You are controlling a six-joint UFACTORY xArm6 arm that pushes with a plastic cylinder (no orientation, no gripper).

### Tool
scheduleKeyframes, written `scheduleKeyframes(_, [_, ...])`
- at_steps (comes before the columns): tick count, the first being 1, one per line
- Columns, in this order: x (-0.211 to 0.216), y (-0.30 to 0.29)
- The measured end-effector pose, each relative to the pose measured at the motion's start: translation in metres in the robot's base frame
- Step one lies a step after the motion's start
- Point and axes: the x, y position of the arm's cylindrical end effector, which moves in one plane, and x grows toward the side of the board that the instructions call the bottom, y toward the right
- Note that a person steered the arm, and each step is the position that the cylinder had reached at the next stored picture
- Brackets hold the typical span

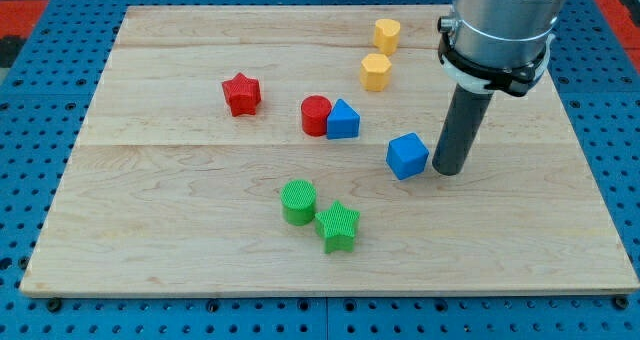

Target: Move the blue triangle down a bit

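1. My tip (447,169) rests on the wooden board (150,230) in the view's right half. There is no claw on this arm, only the straight dark rod, so nothing can be said to be apart, together or clamped.
2. The blue triangle (343,120) lies well to the view's left of my tip and a little toward the view's top. It touches a red cylinder (316,115) on its far side from my tip.
3. Just beside my tip, on the view's left, sits a blue cube (407,156). Whether the rod touches it I cannot tell; any gap is very slim.
4. Toward the view's top and left of my tip stand two yellow blocks (375,72), one above the other. The upper one (387,34) looks like a heart.
5. Far to the view's left is a red star (241,94). Toward the view's bottom and left are a green cylinder (298,202) and a green star (338,226), touching each other.
6. Progress, as I judge it: the push has not begun, since my tip is apart from the triangle.
7. What is left: bring my tip round to the triangle's top side, steering clear of the cube and the lower yellow block, then push a short way toward the view's bottom.
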Motion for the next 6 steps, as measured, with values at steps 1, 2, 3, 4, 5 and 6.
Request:
scheduleKeyframes(1, [-0.02, 0.001])
scheduleKeyframes(2, [-0.067, -0.019])
scheduleKeyframes(3, [-0.096, -0.055])
scheduleKeyframes(4, [-0.096, -0.099])
scheduleKeyframes(5, [-0.067, -0.127])
scheduleKeyframes(6, [-0.034, -0.14])
